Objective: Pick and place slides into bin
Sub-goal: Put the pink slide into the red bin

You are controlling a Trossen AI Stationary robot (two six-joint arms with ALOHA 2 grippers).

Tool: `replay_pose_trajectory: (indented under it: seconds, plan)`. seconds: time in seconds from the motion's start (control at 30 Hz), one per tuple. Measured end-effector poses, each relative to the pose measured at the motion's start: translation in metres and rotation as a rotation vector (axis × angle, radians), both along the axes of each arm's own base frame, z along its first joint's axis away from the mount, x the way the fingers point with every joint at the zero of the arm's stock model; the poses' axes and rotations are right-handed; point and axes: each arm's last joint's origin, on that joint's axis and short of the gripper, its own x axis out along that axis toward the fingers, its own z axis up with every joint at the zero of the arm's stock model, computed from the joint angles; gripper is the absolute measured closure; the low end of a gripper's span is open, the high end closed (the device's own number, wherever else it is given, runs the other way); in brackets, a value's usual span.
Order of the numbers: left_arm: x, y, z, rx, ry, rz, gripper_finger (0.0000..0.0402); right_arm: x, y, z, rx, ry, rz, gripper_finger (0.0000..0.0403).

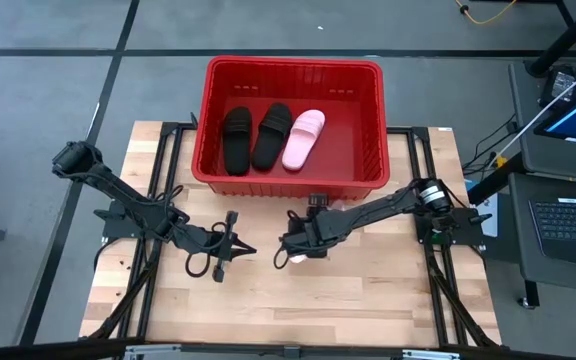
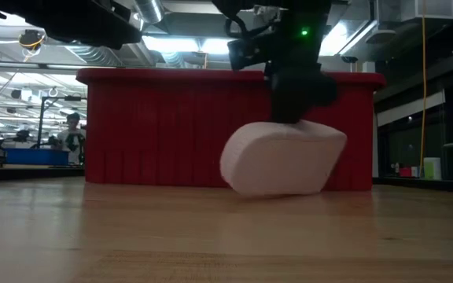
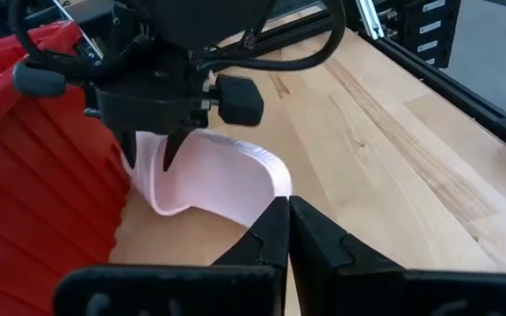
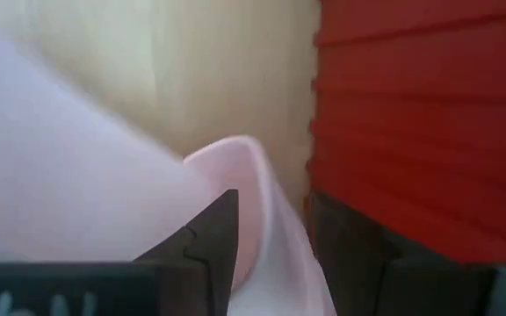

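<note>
Pale pink slide — between the jaws of our right gripper on the table | left gripper pressed together | three slides in bin

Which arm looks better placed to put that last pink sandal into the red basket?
The right one. Its hand is part open around the pink sandal, tilted up just outside the red basket. The left hand sits shut and empty above the table beside it.
</note>
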Motion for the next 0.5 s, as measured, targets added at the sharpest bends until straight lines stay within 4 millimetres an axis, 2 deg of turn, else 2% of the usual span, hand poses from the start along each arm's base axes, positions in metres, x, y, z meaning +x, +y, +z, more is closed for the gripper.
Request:
replay_pose_trajectory:
  seconds: [0.33, 0.5]
  plan:
    - [0.0, 0.0001, -0.0001, -0.006, 0.002, 0.003, 0.0394, -0.0025, 0.0023, -0.0015, 0.108, 0.031, -0.032, 0.026]
    - [0.0, 0.0001, -0.0001, -0.006, 0.002, 0.003, 0.0397, -0.0058, 0.0039, -0.002, 0.155, 0.036, -0.108, 0.026]
